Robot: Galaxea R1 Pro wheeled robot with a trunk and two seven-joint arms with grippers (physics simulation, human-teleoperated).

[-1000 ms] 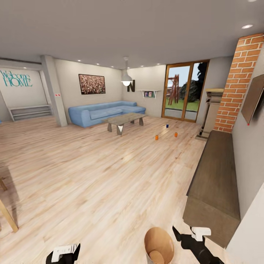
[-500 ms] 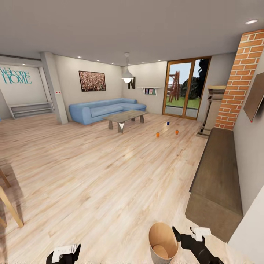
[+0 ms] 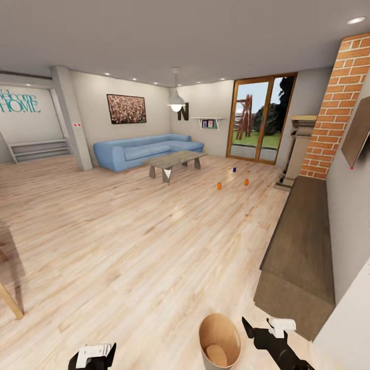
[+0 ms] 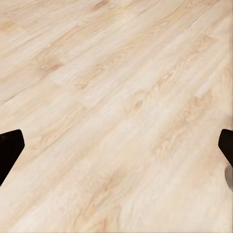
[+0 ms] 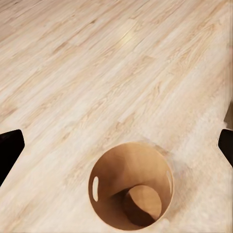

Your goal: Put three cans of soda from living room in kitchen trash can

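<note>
Blue sofa (image 3: 146,150) behind a low coffee table (image 3: 173,160), brick chimney (image 3: 336,103) and glass doors (image 3: 261,119), long wood bench (image 3: 303,240) along the wall.

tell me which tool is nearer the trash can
Right. The right tool sits just beside the trash can rim, at its right. The left tool is well off to the can's left, across bare floor.

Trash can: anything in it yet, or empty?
Empty. The right wrist view looks straight into the trash can and shows only bare brown wall and floor; the three cans stand far across the room.
</note>
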